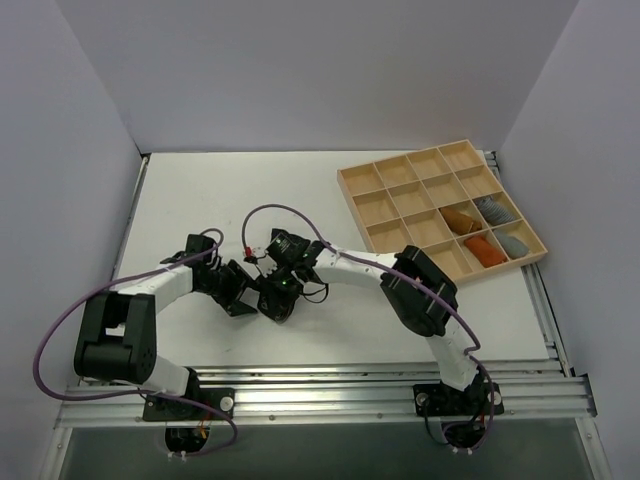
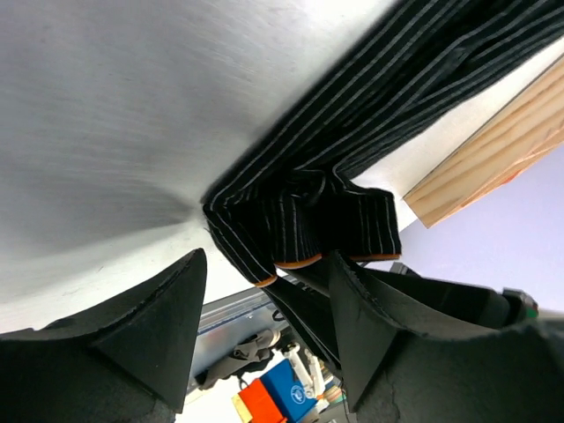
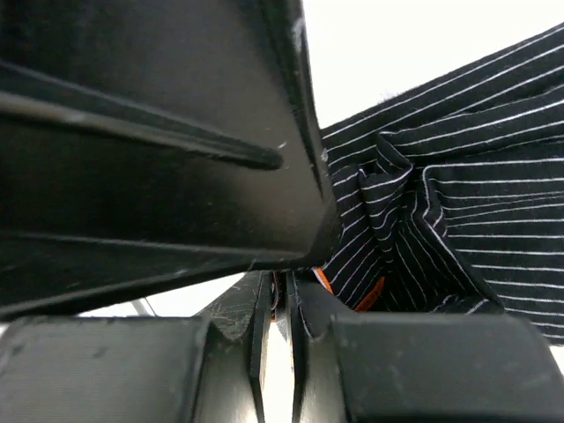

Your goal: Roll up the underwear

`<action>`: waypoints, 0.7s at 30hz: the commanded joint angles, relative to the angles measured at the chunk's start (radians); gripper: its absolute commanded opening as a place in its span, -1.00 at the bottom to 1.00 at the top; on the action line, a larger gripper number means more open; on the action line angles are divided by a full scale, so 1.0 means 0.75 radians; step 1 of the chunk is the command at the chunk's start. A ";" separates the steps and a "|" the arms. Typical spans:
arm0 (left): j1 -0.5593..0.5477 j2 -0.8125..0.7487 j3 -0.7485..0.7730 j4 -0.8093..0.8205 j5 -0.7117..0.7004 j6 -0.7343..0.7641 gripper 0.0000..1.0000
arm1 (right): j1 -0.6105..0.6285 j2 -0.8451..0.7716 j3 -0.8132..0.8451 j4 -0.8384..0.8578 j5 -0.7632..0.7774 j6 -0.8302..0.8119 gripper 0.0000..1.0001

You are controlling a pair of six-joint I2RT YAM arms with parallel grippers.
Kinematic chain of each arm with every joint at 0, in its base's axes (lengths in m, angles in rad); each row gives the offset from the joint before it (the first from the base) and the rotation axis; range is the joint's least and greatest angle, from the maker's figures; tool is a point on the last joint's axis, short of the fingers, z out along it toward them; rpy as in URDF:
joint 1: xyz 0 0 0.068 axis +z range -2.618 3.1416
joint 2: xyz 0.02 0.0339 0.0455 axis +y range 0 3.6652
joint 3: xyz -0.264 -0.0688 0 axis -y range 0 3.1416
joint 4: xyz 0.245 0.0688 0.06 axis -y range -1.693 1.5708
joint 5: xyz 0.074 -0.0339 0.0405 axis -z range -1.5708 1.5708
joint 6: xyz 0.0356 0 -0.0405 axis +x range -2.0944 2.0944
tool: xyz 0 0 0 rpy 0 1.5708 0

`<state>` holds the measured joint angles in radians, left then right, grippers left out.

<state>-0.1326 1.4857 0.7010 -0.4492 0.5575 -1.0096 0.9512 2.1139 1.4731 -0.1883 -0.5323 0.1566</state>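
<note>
Black two-finger left gripper (image 2: pixel 269 269): gapes wide, holds nothing, hovers with the cloth's hem between its fingers. Black pin-striped soft-fabric underwear with an orange hem (image 2: pixel 370 115): lies on the white table (image 2: pixel 115 115) between both grippers, bunched at one end. Black right gripper (image 3: pixel 280 291): pinches that bunched hem tight. Risks unrolling: could spring loose if released early, or drag flat if pulled. Runs as a long strip from the bunch toward the pale wooden tray (image 2: pixel 485 163), stripes along its length.
</note>
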 commanded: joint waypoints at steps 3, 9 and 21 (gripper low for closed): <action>-0.007 0.036 0.002 0.041 0.017 -0.049 0.33 | 0.045 -0.072 -0.035 0.001 0.162 0.002 -1.00; -0.007 0.068 -0.045 0.048 0.015 -0.067 0.33 | 0.063 -0.086 -0.044 0.020 0.243 0.002 -1.00; -0.007 0.126 -0.047 0.098 0.020 -0.127 -0.38 | 0.153 -0.096 -0.048 0.014 0.407 -0.010 -1.00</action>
<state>-0.1360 1.5616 0.6601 -0.4080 0.5632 -1.0920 1.0405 2.0808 1.4544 -0.1608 -0.3058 0.1581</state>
